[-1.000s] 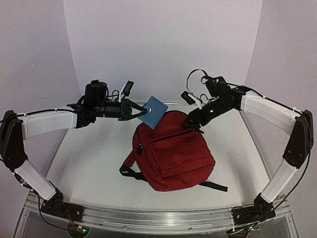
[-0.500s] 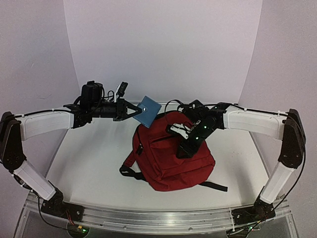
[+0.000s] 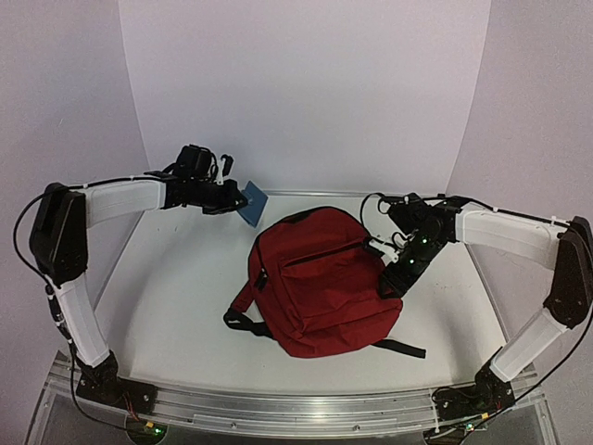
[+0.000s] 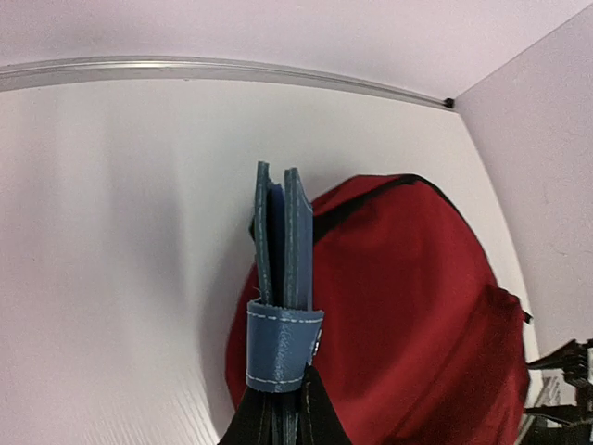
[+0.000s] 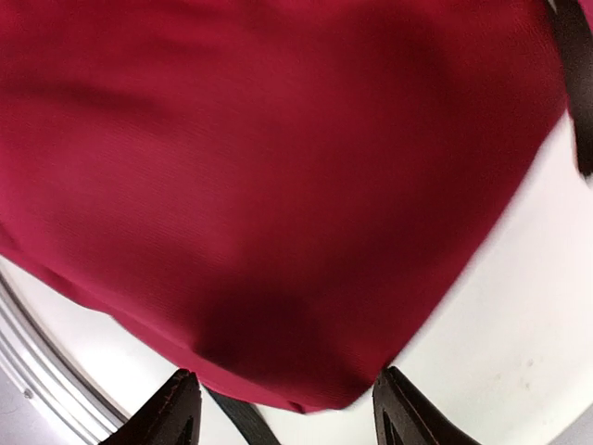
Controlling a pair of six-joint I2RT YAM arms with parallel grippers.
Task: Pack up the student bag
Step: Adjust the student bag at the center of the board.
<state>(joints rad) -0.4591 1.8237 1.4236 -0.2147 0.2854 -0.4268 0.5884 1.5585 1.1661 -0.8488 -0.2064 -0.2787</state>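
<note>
White tabletop (image 3: 176,297), lilac walls. Left pincer (image 3: 232,198) clamped on a blue notebook (image 3: 253,203), held in the air at far left of the student bag (image 3: 320,287). Bag lies flat mid-table. It's soft, floppy fabric: probably best to pinch a zip pull or seam, not the panel. Right pincer (image 3: 393,276) is spread open at the bag's right edge.

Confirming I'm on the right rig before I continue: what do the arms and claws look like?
The left arm and right arm have white shells with black joints. The left claw and right claw are black with tapered fingers. A thin black cable loops at the right wrist, where small green lights glow. A black camera sits on the left wrist.
</note>
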